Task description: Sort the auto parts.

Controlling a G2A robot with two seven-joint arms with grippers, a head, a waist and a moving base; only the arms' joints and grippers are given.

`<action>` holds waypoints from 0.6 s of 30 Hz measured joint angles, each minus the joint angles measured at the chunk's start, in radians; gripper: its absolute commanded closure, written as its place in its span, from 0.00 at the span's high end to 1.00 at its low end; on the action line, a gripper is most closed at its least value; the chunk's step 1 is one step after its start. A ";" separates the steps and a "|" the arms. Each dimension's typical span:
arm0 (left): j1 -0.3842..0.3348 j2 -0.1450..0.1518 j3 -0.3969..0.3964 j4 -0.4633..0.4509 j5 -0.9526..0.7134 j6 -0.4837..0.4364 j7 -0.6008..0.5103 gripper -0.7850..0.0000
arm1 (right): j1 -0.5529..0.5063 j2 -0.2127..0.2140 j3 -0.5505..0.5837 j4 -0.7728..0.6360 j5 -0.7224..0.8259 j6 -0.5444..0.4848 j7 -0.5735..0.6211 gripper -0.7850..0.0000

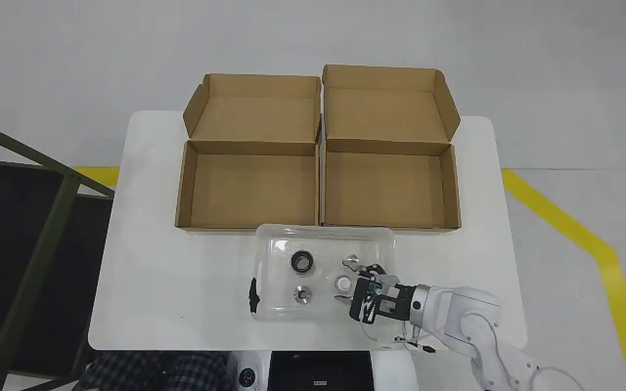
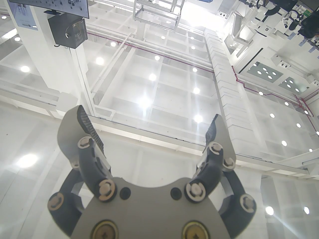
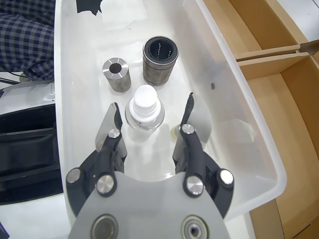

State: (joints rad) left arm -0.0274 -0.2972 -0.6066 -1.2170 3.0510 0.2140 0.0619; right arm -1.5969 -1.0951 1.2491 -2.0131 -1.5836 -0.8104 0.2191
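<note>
Flanking clear white-capped bottle (image 3: 145,110) in translucent tub (image 3: 219,60); right fingers (image 3: 189,108) spread, left fingers (image 2: 87,123) too

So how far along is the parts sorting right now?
Done: nothing, both cardboard boxes look empty. In hand: nothing gripped; the right gripper is open around the white-capped bottle. Remaining: bottle, bearing and metal cylinder all sit in the clear bin.

Translucent plastic bin (image 3: 224,75); probably steel cylinder (image 3: 117,75).
</note>
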 measured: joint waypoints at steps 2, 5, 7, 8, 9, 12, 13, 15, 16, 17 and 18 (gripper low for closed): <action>0.000 0.000 0.000 0.000 0.000 0.000 0.000 1.00 | 0.005 0.001 -0.007 0.003 -0.003 0.000 0.007 0.48; 0.000 0.000 0.000 0.000 0.000 0.000 0.000 1.00 | 0.011 0.002 -0.016 0.007 -0.004 -0.005 0.012 0.39; 0.000 0.000 0.000 0.000 0.000 0.000 0.000 1.00 | 0.015 0.003 -0.021 0.009 -0.004 -0.009 0.014 0.26; 0.000 0.000 0.000 0.000 0.000 0.000 0.000 1.00 | 0.017 0.004 -0.023 0.009 -0.005 -0.010 0.015 0.17; 0.000 0.000 0.000 0.000 0.000 0.000 0.000 1.00 | 0.018 0.004 -0.025 0.010 -0.005 -0.012 0.016 0.07; 0.000 0.000 0.000 0.000 0.000 0.000 0.000 1.00 | 0.021 0.006 -0.029 0.010 -0.005 -0.014 0.015 0.00; 0.000 0.000 0.000 0.000 0.000 0.000 0.000 1.00 | 0.021 0.007 -0.028 0.009 -0.003 -0.015 0.013 0.00; 0.000 0.000 0.000 0.000 0.000 0.000 0.000 1.00 | 0.020 0.009 -0.025 0.005 0.001 -0.016 0.008 0.00; 0.000 0.000 0.000 0.000 0.000 0.000 0.000 1.00 | 0.018 0.010 -0.022 0.000 0.004 -0.018 0.004 0.00; 0.000 0.000 0.000 0.000 0.000 0.000 0.000 1.00 | 0.017 0.011 -0.018 -0.005 0.006 -0.019 0.000 0.00; 0.000 0.000 0.000 0.000 0.000 0.000 0.000 1.00 | 0.014 0.013 -0.014 -0.011 0.009 -0.019 -0.005 0.00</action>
State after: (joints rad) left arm -0.0274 -0.2972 -0.6066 -1.2170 3.0510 0.2140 0.0619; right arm -1.5827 -1.0826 1.2352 -2.0239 -1.5747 -0.8298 0.2143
